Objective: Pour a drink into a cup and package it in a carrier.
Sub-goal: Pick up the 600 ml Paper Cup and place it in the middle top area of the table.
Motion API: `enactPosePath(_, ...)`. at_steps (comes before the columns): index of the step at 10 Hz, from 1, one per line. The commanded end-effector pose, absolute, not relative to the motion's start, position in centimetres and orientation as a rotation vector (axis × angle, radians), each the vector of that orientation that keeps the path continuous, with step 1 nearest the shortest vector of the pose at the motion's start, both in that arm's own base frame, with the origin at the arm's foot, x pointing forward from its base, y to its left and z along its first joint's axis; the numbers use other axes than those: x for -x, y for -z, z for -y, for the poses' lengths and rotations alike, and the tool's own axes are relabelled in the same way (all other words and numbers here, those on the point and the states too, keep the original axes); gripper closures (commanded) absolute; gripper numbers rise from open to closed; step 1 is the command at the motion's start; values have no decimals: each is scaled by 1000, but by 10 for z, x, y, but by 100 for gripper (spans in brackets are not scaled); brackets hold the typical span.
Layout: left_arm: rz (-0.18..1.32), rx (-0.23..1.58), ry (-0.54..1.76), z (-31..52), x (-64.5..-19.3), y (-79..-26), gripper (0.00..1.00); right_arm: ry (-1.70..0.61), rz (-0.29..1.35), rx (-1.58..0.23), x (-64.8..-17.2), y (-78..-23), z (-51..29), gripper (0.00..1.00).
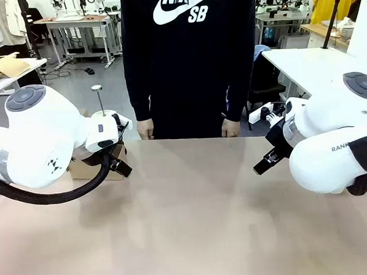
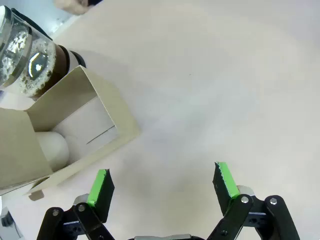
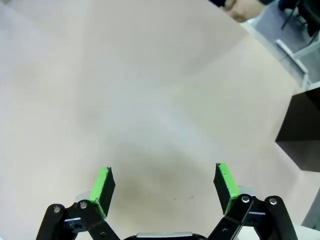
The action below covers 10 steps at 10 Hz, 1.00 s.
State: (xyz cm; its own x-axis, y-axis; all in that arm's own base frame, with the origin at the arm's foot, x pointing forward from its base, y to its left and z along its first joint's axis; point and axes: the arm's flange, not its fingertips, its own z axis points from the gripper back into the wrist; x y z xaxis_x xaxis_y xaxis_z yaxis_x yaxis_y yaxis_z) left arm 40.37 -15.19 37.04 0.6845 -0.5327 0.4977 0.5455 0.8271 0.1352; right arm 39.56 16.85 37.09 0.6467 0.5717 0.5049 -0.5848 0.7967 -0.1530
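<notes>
The brown cardboard carrier (image 2: 75, 107) stands at the left of the table, and in the front view the carrier (image 1: 80, 170) is mostly hidden behind my left arm. A white rounded cup (image 2: 52, 147) shows inside it. Just beyond the carrier is the glass pitcher (image 2: 25, 60), with the dark drink (image 2: 62, 62) low in it. Its plunger rod (image 1: 97, 96) rises above my left wrist. My left gripper (image 2: 162, 180) is open over bare table to the right of the carrier, holding nothing. My right gripper (image 3: 162, 182) is open and empty above bare table at the right.
A person in a dark top stands at the far edge, with one hand (image 1: 145, 129) and the other hand (image 1: 230, 129) hanging at the table's rim. A black box (image 3: 300, 135) stands at the right of the right wrist view. The table (image 1: 193, 205) is bare between my arms.
</notes>
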Motion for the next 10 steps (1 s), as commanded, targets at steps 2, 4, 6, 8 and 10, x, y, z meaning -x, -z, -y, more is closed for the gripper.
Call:
enactPosePath(2, 550, 24, 604, 152, -404, -370, 0, -658, 566, -25, -396, -371, -169, 0)
enactPosePath(4, 550, 24, 604, 152, -404, -370, 0, -658, 566, -25, -396, -371, -169, 0)
enactPosePath(6, 550, 24, 604, 152, -404, -370, 0, -658, 566, -25, -396, -371, -169, 0)
enactPosePath(8, 550, 24, 604, 152, -404, -370, 0, -656, 576, 24, -412, -398, -170, 0)
enactPosePath(10, 550, 24, 604, 152, -404, -370, 0, -651, 556, -29, -454, -474, -155, 0)
